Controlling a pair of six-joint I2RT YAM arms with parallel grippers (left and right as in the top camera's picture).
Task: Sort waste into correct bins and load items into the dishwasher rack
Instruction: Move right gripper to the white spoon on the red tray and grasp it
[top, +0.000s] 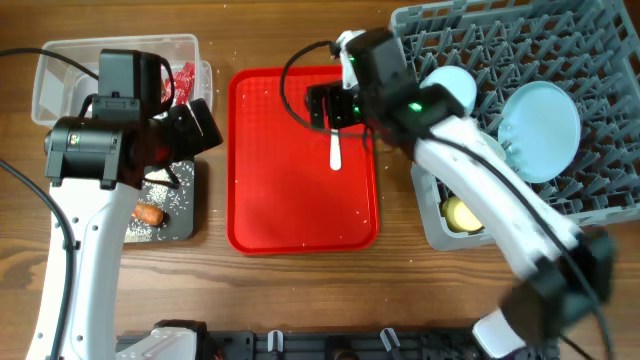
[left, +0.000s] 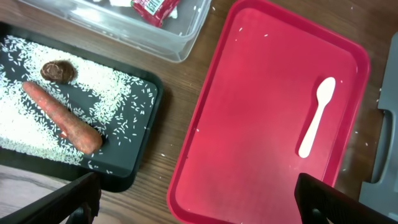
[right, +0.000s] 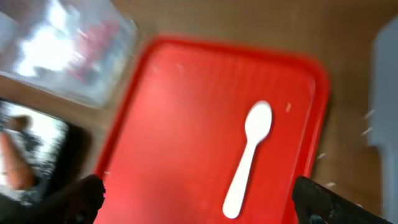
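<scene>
One item not yet racked: the white plastic spoon (top: 336, 152) lies flat on the red serving tray (top: 290, 215), on its far half toward the rack side, bowl end away from the robot. The right gripper (right: 200, 208) hangs right above it, fingers (right: 84, 198) spread wide with nothing between them. They straddle the handle, so closing would likely pinch across its narrow width, which reads as a line-up for a top-down pick. The wrist picture is blurred, so the exact height over the spoon is unclear. A thin spoon flat on a smooth tray means the tips must reach the tray surface, and it could skate or tip out. The dishwasher rack (top: 500, 40) sits just beside the tray on that arm's side, a short carry. A pale-blue plate (top: 545, 130) stands on edge between its pegs, with a light-blue bowl (top: 455, 88) beside it and a yellow cup (top: 460, 213) at the near corner. No green bowl can be made out. The left gripper (left: 199, 208) is also spread and empty, over the gap between the tray and the black tray (left: 134, 168), seemingly parked clear of the pick. That bin holds the carrot (left: 62, 118), the brown lump (left: 59, 71) and the rice (left: 124, 99). The clear tub (top: 60, 70) behind it holds the red wrapper (left: 155, 7). A few stray grains dot the red tray.
</scene>
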